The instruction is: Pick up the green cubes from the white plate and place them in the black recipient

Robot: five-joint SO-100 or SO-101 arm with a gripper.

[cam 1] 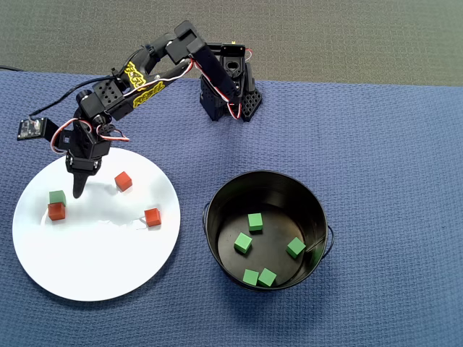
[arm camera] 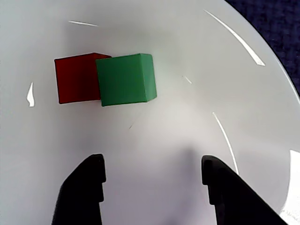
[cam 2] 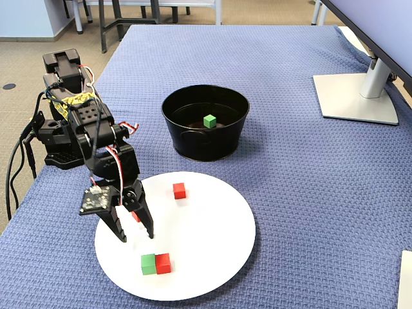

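Observation:
One green cube (cam 1: 57, 196) (arm camera: 125, 78) (cam 2: 149, 263) lies on the white plate (cam 1: 94, 264) (arm camera: 187, 131) (cam 2: 212, 238), touching a red cube (cam 1: 56, 211) (arm camera: 75, 77) (cam 2: 163, 262). My gripper (cam 1: 77, 189) (arm camera: 152, 161) (cam 2: 136, 236) hangs open just above the plate, a short way from that pair, with nothing between its fingers. The black recipient (cam 1: 320, 210) (cam 2: 206, 147) stands beside the plate. Several green cubes (cam 1: 243, 242) (cam 2: 209, 120) lie on its bottom.
Two more red cubes (cam 1: 124, 181) (cam 1: 152, 217) lie on the plate. The arm's base (cam 1: 228, 94) stands at the far edge of the blue cloth in the overhead view. A monitor stand (cam 2: 354, 96) sits at the right in the fixed view.

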